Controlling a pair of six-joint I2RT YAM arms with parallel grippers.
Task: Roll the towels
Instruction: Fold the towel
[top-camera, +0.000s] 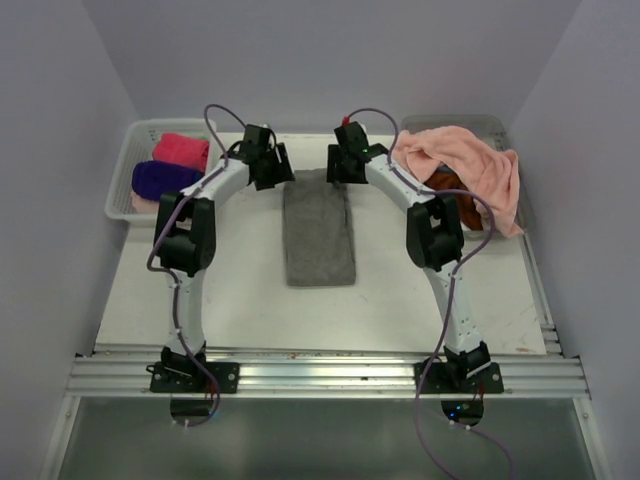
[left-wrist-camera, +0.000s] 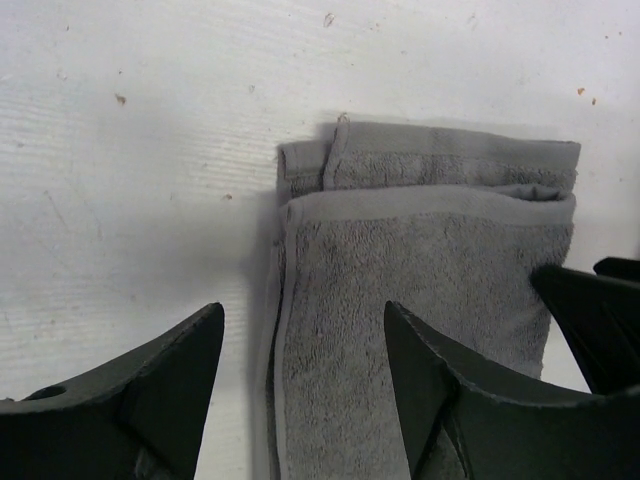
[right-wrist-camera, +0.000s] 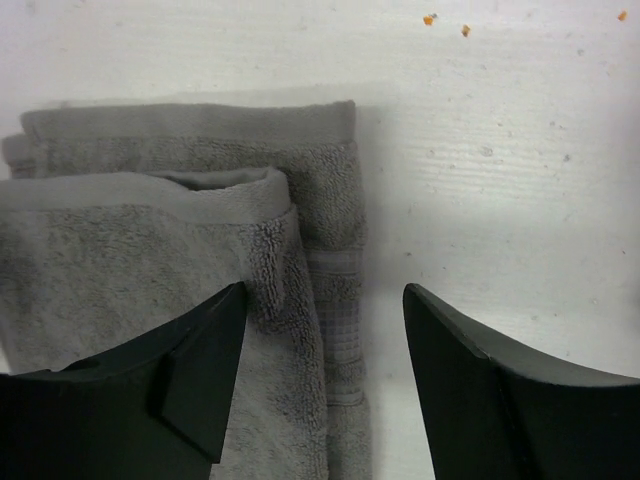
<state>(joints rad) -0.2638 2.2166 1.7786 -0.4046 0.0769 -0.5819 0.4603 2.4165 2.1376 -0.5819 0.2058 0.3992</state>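
Left gripper (left-wrist-camera: 302, 322) and right gripper (right-wrist-camera: 325, 300): jaws spread apart, gripping nothing, each straddling one side edge of the folded grey towel (top-camera: 319, 232)

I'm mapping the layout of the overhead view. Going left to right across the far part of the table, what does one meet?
White basket with a purple rolled towel → left gripper → grey towel → right gripper → salmon pink towel over the other basket.

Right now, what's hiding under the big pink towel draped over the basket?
A bit of rust orange towel peeks out beneath the salmon pink towel draped over the right basket. The rest is covered, so anything else there cannot be seen.
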